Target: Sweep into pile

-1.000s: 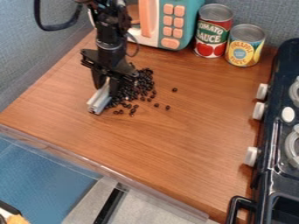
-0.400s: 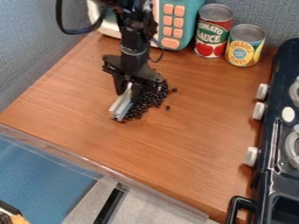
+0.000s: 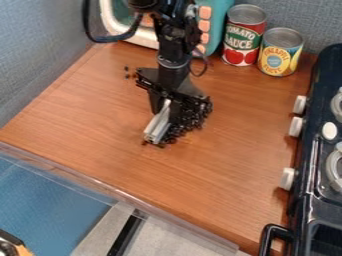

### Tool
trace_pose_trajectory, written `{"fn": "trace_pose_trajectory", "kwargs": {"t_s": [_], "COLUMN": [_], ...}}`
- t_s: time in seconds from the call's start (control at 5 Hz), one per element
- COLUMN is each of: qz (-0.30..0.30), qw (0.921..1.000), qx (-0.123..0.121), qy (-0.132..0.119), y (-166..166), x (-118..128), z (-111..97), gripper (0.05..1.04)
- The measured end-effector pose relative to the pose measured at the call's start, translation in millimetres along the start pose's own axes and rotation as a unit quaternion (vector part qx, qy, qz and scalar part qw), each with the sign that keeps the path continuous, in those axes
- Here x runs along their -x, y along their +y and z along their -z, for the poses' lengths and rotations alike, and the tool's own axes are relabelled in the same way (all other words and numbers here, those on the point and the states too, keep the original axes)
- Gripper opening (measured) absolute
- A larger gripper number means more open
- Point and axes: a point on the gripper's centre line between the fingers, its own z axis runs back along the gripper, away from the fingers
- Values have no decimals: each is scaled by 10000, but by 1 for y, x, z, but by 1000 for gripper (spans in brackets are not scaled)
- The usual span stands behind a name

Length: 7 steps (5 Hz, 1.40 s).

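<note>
Dark beans [image 3: 194, 119] lie heaped around the middle of the far half of the counter [image 3: 100, 130], close against the right side of the grey bar [image 3: 157, 127] I hold; how far the heap runs in behind the bar and under my wrist, I cannot tell. At the near left corner something orange and dark [image 3: 12, 245] is cut off, too little of it showing for me to name. Beside it, below the counter, are a blue surface [image 3: 47, 205] and a pale grey one [image 3: 157, 235] crossed by a black strip [image 3: 125, 234]. A clear strip [image 3: 120, 194] follows the counter's near edge, and a blue-grey wall [image 3: 40, 55] stands along the left. A few stray beans [image 3: 127, 76] sit just left of my wrist. My arm, its upper part cut off, hides much of the teal and white toy microwave [image 3: 220, 15]. My tool [image 3: 165, 106] points down, clenched on the bar, which slants toward the near left. To the right, at the far edge, a red can [image 3: 244, 37] stands beside a yellow one [image 3: 280, 52]. The dark stove [image 3: 304, 200] fills the right side, white knobs facing me, its burners running out of view.
</note>
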Motion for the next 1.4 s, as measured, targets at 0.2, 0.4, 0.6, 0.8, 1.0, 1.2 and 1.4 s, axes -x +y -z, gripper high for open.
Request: {"fn": "trace_pose_trajectory", "kwargs": {"t_s": [0.2,0.4,0.6,0.8,1.0,1.2,1.4], "qz": [21,22,9,-34,-287,-417,-493], "qw": [10000,10000,10000,10000,9992,9980,9972], "qx": [68,81,74,88,139,224,144], "qy": [6,-12,-29,13,-258,-423,-549], "y": [-16,-20,-20,-12,12,32,65], "x": [0,-1,1,2,-8,-13,-12], "z": [-2,-2,-4,-12,-43,-71,-95], "gripper": [345,345,345,345,345,345,345]}}
